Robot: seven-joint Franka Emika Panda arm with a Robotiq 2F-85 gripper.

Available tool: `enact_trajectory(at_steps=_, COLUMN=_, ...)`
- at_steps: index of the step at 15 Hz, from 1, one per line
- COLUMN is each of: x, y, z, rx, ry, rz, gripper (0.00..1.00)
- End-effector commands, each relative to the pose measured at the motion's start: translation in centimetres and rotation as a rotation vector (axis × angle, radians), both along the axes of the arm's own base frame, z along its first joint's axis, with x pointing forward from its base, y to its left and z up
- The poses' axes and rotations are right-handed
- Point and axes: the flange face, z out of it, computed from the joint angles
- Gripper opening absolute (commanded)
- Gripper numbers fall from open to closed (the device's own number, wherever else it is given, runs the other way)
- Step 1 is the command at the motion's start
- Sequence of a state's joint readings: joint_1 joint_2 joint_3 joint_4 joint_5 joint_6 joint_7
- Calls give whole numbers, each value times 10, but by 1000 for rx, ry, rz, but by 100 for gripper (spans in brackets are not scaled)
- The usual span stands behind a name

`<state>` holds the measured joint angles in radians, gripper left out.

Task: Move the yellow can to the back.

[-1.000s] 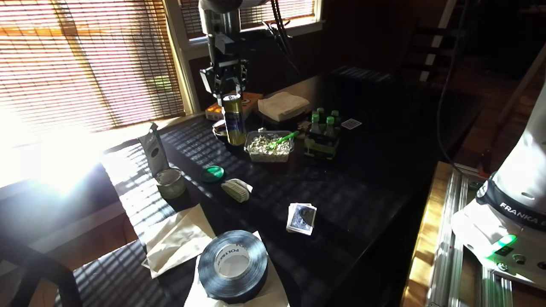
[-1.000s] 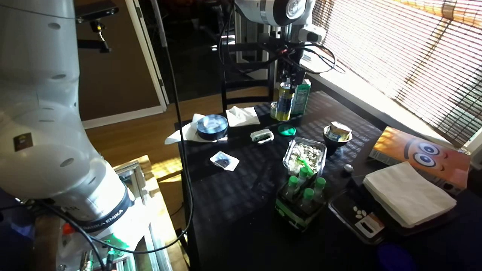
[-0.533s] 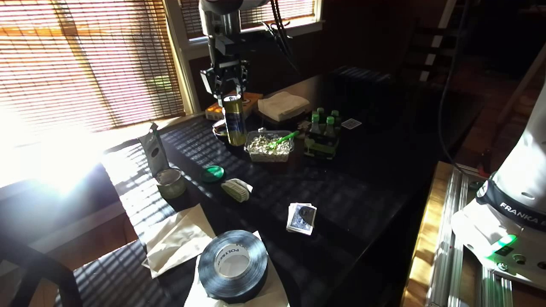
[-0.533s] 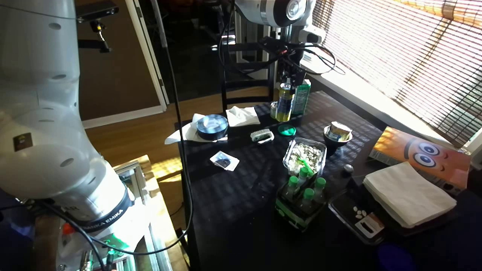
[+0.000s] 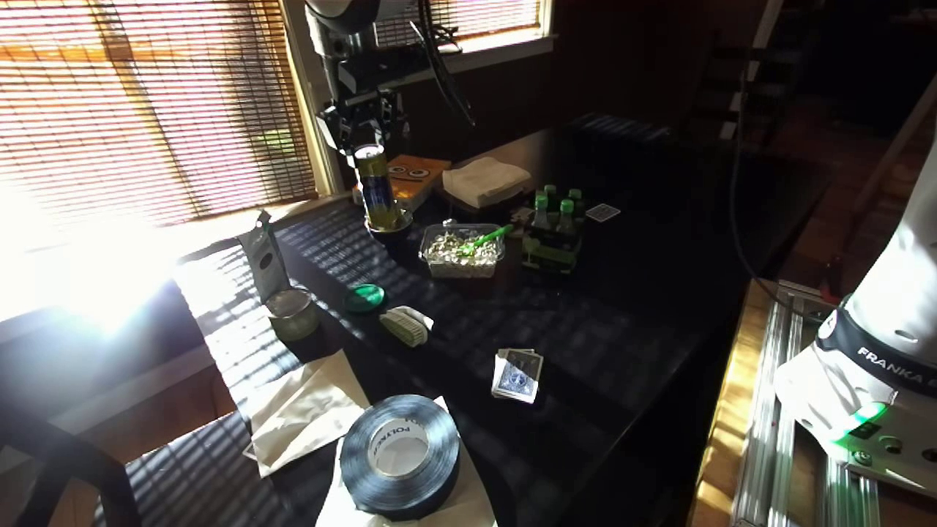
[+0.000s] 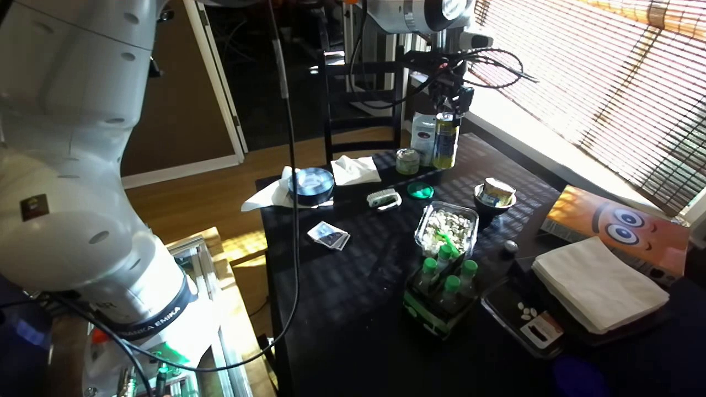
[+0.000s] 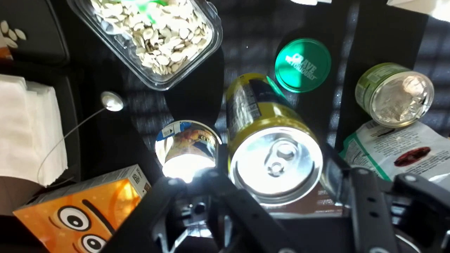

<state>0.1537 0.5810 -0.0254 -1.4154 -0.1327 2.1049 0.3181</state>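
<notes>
Arm (image 6: 69, 149) stretched way out, gripper (image 5: 367, 148) hanging around 11 o'clock in an exterior view; in wrist view, fingers (image 7: 364, 193) poke in from 6, clamped.

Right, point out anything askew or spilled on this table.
The cards are askew, their edges not lined up. Seed shapes show on the dark tray, apart from the tub; spilled or printed, I cannot tell.
</notes>
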Motion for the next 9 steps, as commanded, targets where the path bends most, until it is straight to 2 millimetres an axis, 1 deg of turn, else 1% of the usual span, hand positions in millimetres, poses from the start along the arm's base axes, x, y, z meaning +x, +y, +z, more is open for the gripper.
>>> enact_trajectory(at_steps=1, x=37, y=8, z=-6, rx=-6, ry=-3, rz=67, gripper=38)
enact_trajectory(at_steps=4, x=56, y=10, z=-23, rx=0, ry=-9, rz=95, gripper=38)
enact_trajectory(at_steps=9, x=77, y=16, z=-47, rx=-14, ry=-13, rz=126, gripper=38)
